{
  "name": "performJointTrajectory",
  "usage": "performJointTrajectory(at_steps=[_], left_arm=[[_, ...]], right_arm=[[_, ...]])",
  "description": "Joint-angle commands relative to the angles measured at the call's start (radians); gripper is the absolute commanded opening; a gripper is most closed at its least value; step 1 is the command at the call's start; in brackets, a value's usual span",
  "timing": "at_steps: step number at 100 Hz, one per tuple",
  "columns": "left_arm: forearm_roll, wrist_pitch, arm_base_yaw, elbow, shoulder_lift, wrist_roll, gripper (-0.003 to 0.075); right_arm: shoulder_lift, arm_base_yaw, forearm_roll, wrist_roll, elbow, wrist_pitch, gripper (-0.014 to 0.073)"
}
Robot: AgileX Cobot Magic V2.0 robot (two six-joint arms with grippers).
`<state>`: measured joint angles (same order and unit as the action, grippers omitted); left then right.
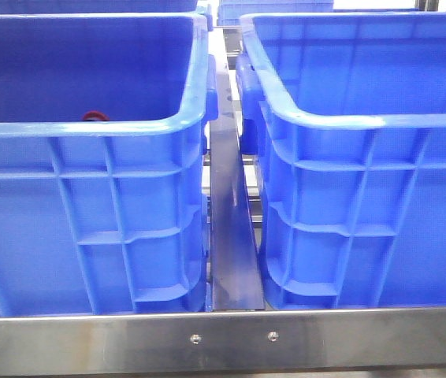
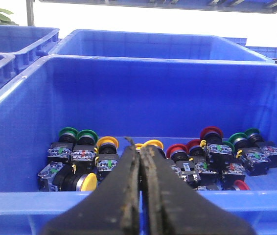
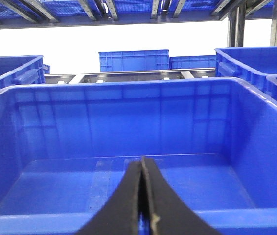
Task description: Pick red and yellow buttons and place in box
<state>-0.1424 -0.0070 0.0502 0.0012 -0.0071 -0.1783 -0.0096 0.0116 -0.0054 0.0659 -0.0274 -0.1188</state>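
2 big blue crates sit side by side behind a steel rail (image 1: 231, 339), with a metal divider strip (image 1: 231, 236) running back between them. In the left crate (image 1: 89, 213), only a sliver of a red button (image 1: 92, 116) peeks over the near rim.

The left wrist view shows that crate (image 2: 138, 93) properly. A row of push-button switches lies against its far wall: green-capped ones (image 2: 78, 135) at either end, yellow buttons (image 2: 107, 142) near the middle, and red buttons (image 2: 211, 132) clustered beside them. Most lie on their sides, long axis roughly toward the camera, with the black contact blocks nearer and the coloured caps at the wall. 1 yellow one (image 2: 88, 181) lies the other way, cap toward the near wall.

The left gripper (image 2: 139, 147) hangs over the near rim, its 2 dark fingers pressed together with nothing between them, tips aimed at the middle of the row.

The right gripper (image 3: 142, 159) is likewise closed on nothing, poised over the right crate (image 3: 138, 112), where I see only bare blue floor.
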Motion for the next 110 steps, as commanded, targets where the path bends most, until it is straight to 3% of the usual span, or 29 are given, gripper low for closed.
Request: performJointTrajectory(at_steps=[1,48,71,110], left_arm=[[0.007,-0.078,-0.005,0.044,-0.030,0.001,-0.0019],[0.019,-0.083,-0.005,-0.017,-0.028,-0.008,-0.0019],[0.071,0.196,-0.005,-0.280,0.064,-0.008,-0.0019],[0.079,0.652,-0.003,-0.839,0.550,0.059,-0.0019]], right_arm=[[-0.026,-0.006,-0.008,-0.003,0.012,-0.077,-0.0105],[-0.026,-0.006,-0.008,-0.003,0.012,-0.077,-0.0105],[-0.026,-0.006,-0.008,-0.003,0.012,-0.077,-0.0105],[-0.026,-0.006,-0.008,-0.003,0.012,-0.077,-0.0105]])
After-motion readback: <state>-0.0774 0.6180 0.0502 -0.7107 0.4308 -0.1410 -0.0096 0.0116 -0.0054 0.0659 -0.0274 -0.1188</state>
